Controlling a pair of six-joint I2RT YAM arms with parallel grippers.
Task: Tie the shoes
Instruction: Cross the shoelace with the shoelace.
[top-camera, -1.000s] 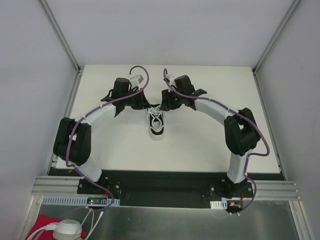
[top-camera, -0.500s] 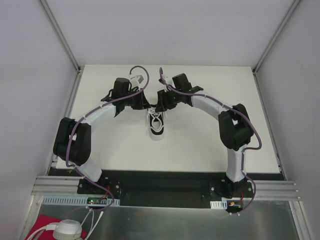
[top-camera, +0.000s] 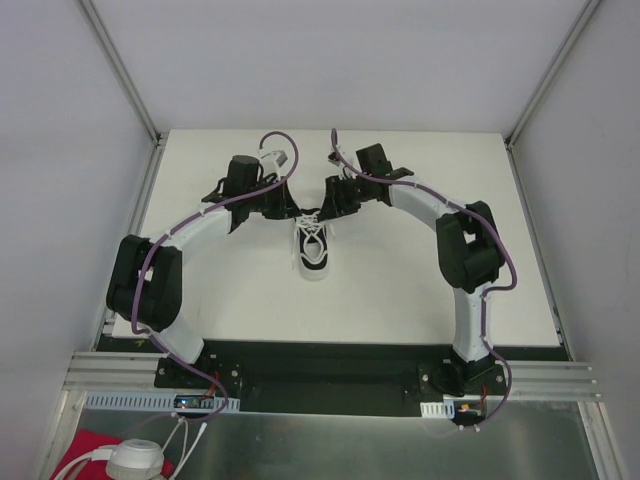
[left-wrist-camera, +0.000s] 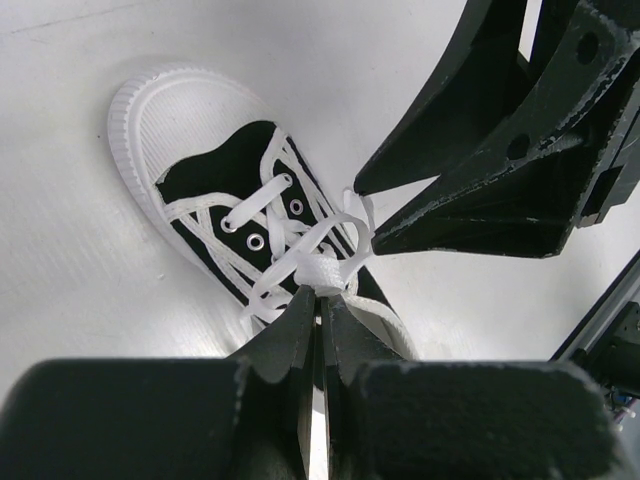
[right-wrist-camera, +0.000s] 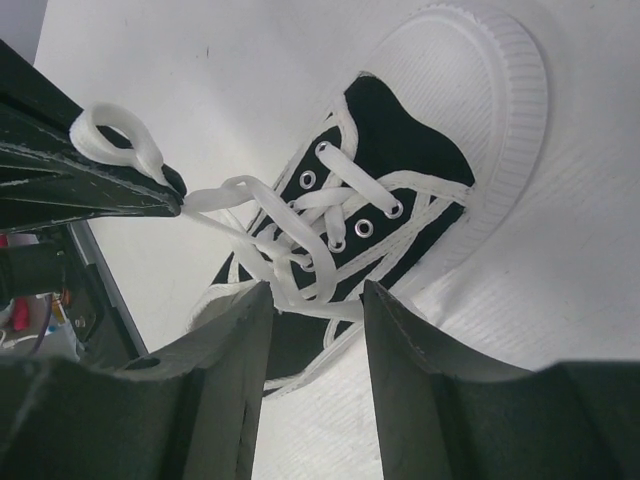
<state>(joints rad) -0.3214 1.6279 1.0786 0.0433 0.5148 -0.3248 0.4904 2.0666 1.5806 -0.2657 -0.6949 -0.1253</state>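
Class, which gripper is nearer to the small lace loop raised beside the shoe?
Left. The left gripper is shut on the lace loop at its base. The right gripper is open, straddling the crossed laces over the shoe, apart from that loop.
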